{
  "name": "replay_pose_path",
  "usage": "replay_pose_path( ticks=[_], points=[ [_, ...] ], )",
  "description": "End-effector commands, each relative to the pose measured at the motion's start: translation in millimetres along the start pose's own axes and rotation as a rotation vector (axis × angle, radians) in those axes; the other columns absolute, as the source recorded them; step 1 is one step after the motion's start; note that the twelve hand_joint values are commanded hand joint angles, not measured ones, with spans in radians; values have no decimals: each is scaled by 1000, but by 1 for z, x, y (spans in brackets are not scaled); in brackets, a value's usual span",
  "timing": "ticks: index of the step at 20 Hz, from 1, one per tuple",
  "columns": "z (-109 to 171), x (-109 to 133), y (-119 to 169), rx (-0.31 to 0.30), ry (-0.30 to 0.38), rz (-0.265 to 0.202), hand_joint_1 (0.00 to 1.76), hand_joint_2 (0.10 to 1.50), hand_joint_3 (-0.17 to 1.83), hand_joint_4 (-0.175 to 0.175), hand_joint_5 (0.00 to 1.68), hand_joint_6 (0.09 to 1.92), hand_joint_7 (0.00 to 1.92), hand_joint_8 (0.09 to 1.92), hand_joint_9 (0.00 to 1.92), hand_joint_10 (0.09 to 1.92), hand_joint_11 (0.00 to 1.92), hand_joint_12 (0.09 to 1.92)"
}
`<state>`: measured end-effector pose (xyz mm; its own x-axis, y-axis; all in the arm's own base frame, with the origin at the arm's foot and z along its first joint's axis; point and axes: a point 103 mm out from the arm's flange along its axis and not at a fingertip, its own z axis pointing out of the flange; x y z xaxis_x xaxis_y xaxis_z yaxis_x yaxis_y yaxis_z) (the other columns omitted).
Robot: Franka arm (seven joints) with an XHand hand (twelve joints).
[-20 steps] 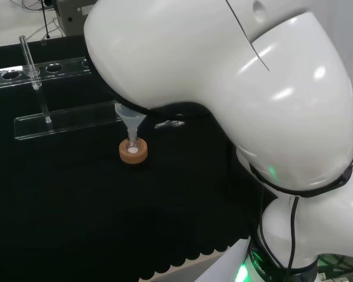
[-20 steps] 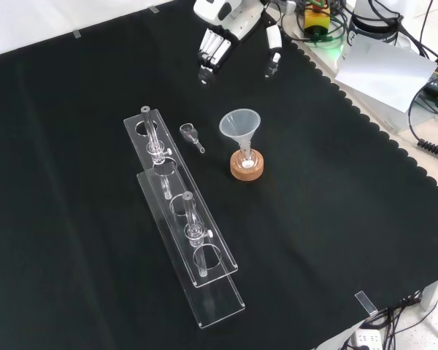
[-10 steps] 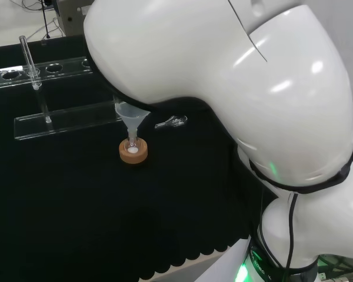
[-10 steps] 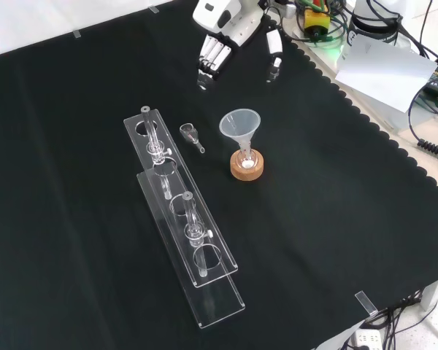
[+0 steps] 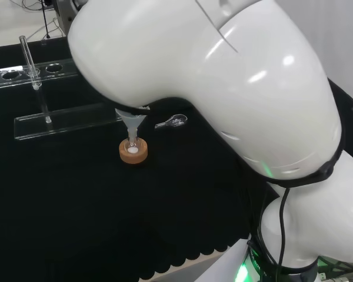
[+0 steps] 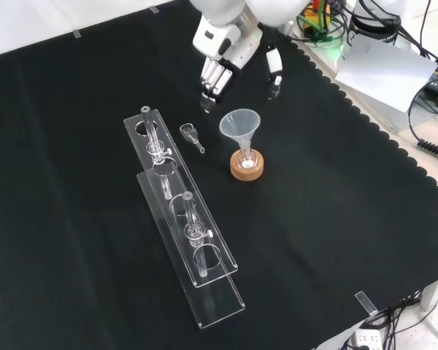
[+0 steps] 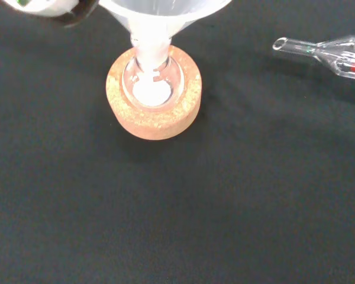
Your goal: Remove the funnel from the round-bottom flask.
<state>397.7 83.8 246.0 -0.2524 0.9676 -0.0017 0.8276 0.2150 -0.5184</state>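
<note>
Funnel (image 6: 239, 125) is seated stem-down in the round-bottom flask (image 6: 247, 158), which sits on a cork ring (image 6: 247, 169) beside the clear tube rack (image 6: 181, 211). In your front view the hand (image 6: 226, 55) hangs above and behind the funnel, toward the top edge, well apart from it and touching nothing. Fingers (image 6: 213, 75) point down, thumb apart to the right: released, nothing held. Funnel's long axis is upright, so the cone mouth faces up and the rim is your grab target. From the hand, the funnel lies down and toward the camera, slightly right of the fingers. I'd judge you're in the approach step, grasp not yet made. Watch the small glass adapter (image 6: 192, 136) lying just left of the funnel; it's close to the finger side of your path. Wrist view looks straight at the cork ring with white powder in the flask.
</note>
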Motion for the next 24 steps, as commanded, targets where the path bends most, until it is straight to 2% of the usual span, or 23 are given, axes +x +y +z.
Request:
replay_pose_path(
  ticks=[1,9,17,19,24],
  points=[
    [3,5,17,9,-49,24,715,582,546,-67,71,87,0,628,201,846,441,1428],
    [13,1,27,25,-107,38,731,582,546,-67,83,87,0,662,205,831,411,1430],
    [24,-3,37,41,-110,31,734,583,546,-67,85,87,0,656,202,830,392,1440],
    [21,7,38,44,-119,30,735,583,546,-66,86,87,0,654,203,831,391,1441],
    [27,-2,42,42,-110,14,737,583,547,-66,93,87,0,658,214,834,385,1446]
  ],
)
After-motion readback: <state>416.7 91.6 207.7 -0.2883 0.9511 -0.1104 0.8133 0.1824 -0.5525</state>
